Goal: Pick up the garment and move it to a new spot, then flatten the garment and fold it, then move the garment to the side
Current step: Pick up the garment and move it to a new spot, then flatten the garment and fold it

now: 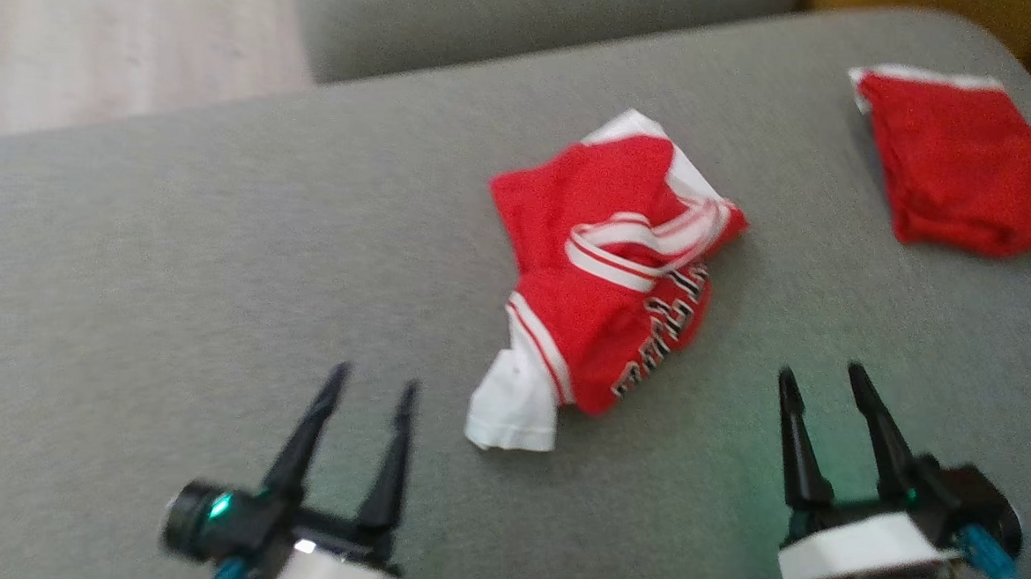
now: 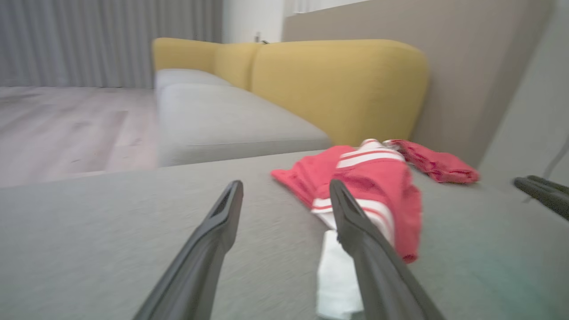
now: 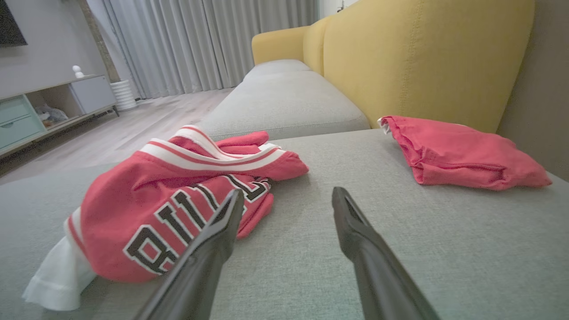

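Observation:
A crumpled red garment (image 1: 614, 268) with white trim and black lettering lies in a heap on the grey cushion (image 1: 217, 265). It also lies ahead in the left wrist view (image 2: 378, 186) and to the left in the right wrist view (image 3: 169, 200). My left gripper (image 1: 372, 390) stands open at the lower left, a little left of the garment's white corner, with nothing between its fingers. My right gripper (image 1: 820, 376) stands open at the lower right, just right of the garment, also empty. Open fingers frame the left wrist view (image 2: 286, 189) and the right wrist view (image 3: 288, 195).
A second red cloth (image 1: 963, 163), folded, lies at the cushion's far right, near the yellow backrest (image 3: 422, 53). Another grey cushion (image 1: 495, 15) lies beyond, and wooden floor (image 1: 97, 29) to the far left. A cabinet (image 3: 44, 111) stands across the room.

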